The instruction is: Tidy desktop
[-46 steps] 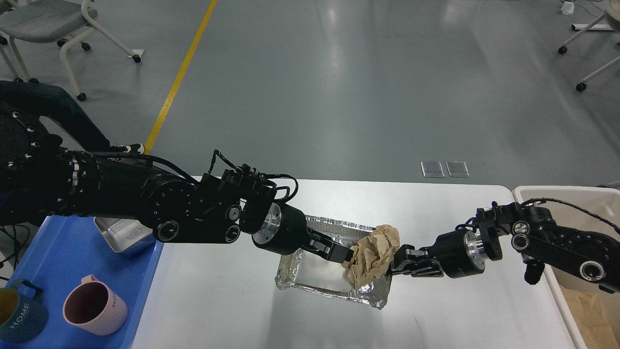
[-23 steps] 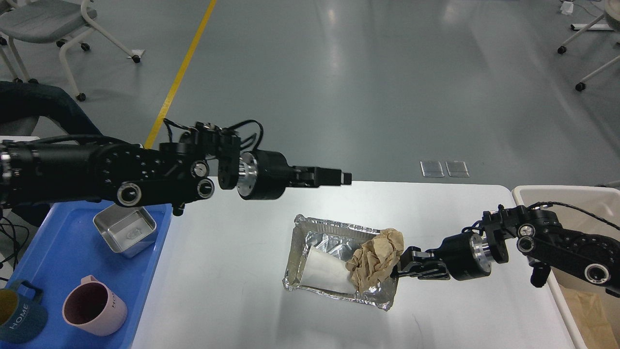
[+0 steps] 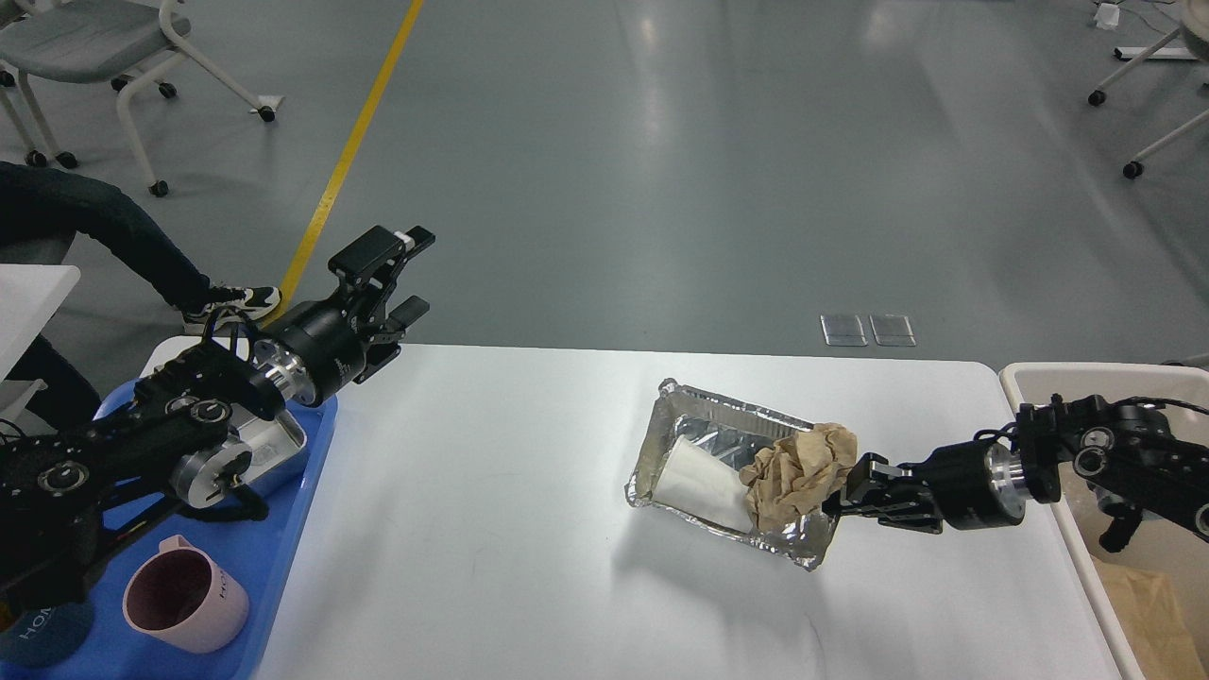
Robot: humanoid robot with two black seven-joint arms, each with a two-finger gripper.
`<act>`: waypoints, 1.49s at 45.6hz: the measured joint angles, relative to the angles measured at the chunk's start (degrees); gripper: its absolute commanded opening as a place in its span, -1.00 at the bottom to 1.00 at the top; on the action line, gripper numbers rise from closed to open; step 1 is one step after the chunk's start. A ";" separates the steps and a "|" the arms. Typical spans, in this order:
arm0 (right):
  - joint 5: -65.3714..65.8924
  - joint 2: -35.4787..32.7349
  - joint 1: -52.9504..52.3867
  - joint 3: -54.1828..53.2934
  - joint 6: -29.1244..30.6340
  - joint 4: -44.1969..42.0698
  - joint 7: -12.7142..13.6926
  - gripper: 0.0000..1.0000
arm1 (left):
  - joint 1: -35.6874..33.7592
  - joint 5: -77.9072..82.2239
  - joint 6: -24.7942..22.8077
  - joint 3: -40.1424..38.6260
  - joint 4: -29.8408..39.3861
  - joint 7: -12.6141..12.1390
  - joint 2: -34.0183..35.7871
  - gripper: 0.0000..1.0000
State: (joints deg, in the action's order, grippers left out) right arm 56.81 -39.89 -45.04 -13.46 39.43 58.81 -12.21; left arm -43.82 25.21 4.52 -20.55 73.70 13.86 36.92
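The white desktop point(image 3: 491, 529) fills the lower middle of the head view. A silver foil tray point(image 3: 704, 427) sits lifted and tilted at centre right, casting a shadow below it. It holds a white paper cup point(image 3: 694, 477) lying on its side and a crumpled brown paper wad point(image 3: 798, 472). My right gripper point(image 3: 845, 491) is shut on the foil tray's right rim, next to the paper wad. My left gripper point(image 3: 401, 274) is open and empty, raised above the desktop's far left corner.
A blue plastic tray point(image 3: 283, 567) at the left holds a metal tin point(image 3: 274, 449), a pink mug point(image 3: 184, 600) and a dark blue mug point(image 3: 38, 637). A beige bin point(image 3: 1067, 378) with brown paper inside stands at the right edge. Chairs and a seated person's leg are beyond.
My left arm has let go of the paper wad, pulled back to the far left and opened. My right gripper has moved the foil tray to the right.
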 measured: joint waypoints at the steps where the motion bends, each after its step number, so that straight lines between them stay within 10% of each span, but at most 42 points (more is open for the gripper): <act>1: -0.06 -0.21 0.00 0.00 0.06 -0.30 -0.10 -1.00 | 1.35 0.00 -0.04 -1.20 0.00 -0.07 -0.10 0.93; 32: -17.91 -7.28 4.31 -0.23 -0.50 -13.60 -0.38 -1.00 | 12.42 0.00 0.30 -8.96 0.04 0.32 -0.29 0.93; 68: -46.86 -13.41 15.80 -0.34 0.15 -36.83 -0.89 -1.00 | 28.45 -9.70 -9.16 -54.12 -13.60 0.39 -22.35 0.93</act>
State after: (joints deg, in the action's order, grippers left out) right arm 9.95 -53.29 -29.25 -13.80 39.59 21.97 -13.10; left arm -15.37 15.51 -4.64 -74.68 60.10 14.25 14.57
